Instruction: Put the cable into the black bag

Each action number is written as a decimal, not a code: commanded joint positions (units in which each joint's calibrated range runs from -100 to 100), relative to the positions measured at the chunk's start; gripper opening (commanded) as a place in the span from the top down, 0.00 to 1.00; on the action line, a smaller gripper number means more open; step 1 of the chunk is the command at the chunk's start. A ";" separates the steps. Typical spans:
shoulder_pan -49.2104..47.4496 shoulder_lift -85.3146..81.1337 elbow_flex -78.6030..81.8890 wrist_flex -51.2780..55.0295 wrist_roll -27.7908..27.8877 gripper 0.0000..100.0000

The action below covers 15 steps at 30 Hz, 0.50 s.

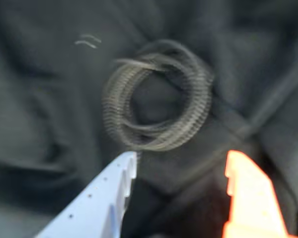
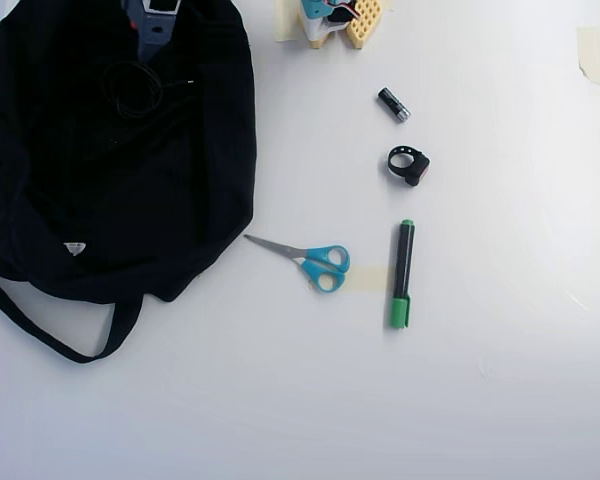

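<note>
Wrist view: a thin black cord wound into a small round coil, the cable (image 1: 156, 96), lies in the centre of the frame on rumpled black fabric. This fabric is the large soft black bag (image 1: 44, 124), which fills the whole picture. Two claw fingers enter from the bottom edge, one pale blue at lower left, one orange at lower right. The gripper (image 1: 181, 161) stands spread apart and empty, touching nothing. The cable lies just above the fingertips in the frame, slightly left of the gap between them, apart from both. The picture is blurred, so the plug end cannot be made out.

Overhead view: the black bag (image 2: 195, 190) fills the upper left, its long thin strap looping toward the lower left. The cable (image 2: 132, 88) shows as a faint loop on the bag near the top edge, just below the arm. The claw itself can be partly made out in this view.

The cable appears to rest on or in the bag already, so the task looks nearly done.
</note>
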 commanded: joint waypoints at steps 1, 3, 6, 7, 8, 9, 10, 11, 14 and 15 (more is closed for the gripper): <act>-6.68 -12.57 -2.09 2.87 -0.62 0.77; -13.41 -18.87 -1.82 3.64 -1.56 0.77; -23.28 -24.52 -1.73 3.64 -2.93 0.89; -27.17 -24.77 -1.73 3.64 -3.50 0.95; -31.96 -24.85 -1.73 3.64 -3.50 0.98; -37.64 -24.85 -1.73 3.64 -3.50 0.98; -41.16 -25.01 -1.82 3.64 -3.55 0.98; -45.12 -27.34 -1.73 3.64 -4.87 0.98; -47.14 -33.15 -1.19 3.64 -6.33 0.98; -47.89 -33.98 -0.74 3.64 -6.33 0.98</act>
